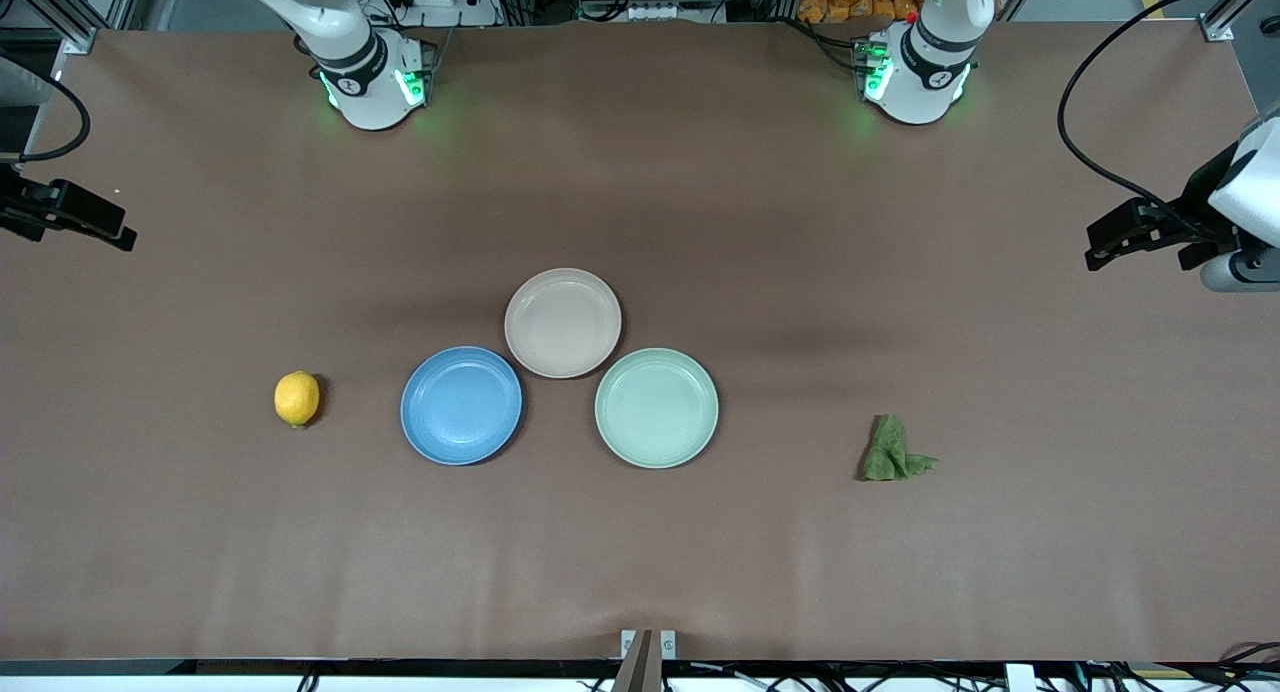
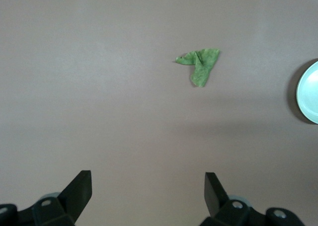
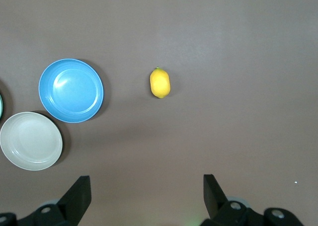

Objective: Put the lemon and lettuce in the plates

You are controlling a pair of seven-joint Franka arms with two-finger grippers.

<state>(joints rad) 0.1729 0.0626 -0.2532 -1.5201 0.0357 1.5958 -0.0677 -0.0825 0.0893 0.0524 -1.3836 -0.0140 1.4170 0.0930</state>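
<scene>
I see three bare plates clustered mid-table: mint plate [image 1: 656, 407] and blue plate [image 1: 461, 405] nearest, beige plate [image 1: 562, 322] at their 12 o'clock. The lemon [image 1: 297, 399] lies on the brown table [image 1: 640, 552] toward the right arm's end, the lettuce [image 1: 892, 452] toward the left arm's. Wrist views show the left gripper [image 2: 148, 191] and right gripper [image 3: 147, 193] spread wide, holding nothing, above the table's ends.

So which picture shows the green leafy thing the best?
The left wrist view: the lettuce lies in plain sight on bare table, and its folds and pointed tip show clearly. The front view shows it smaller, toward the left arm's end. The right wrist view does not show it.
</scene>
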